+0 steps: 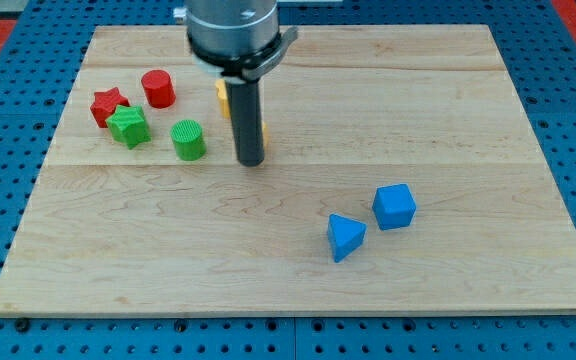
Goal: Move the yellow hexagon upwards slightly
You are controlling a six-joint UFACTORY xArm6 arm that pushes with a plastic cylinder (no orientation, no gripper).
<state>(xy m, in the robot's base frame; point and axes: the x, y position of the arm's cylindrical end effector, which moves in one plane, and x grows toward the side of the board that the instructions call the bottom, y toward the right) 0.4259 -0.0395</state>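
My rod comes down from the view's top, and my tip (251, 161) rests on the wooden board (298, 290) left of centre. Two yellow blocks are mostly hidden behind the rod: one (222, 97) shows as a sliver on the rod's left, the other (265, 131) as a thin edge on its right. I cannot tell which of them is the hexagon. My tip is just below both slivers, close to the right one.
A red star (108, 105), a red cylinder (158, 88), a green star (128, 127) and a green cylinder (189, 139) cluster left of my tip. A blue triangular block (344, 237) and a blue cube (395, 206) lie at the lower right.
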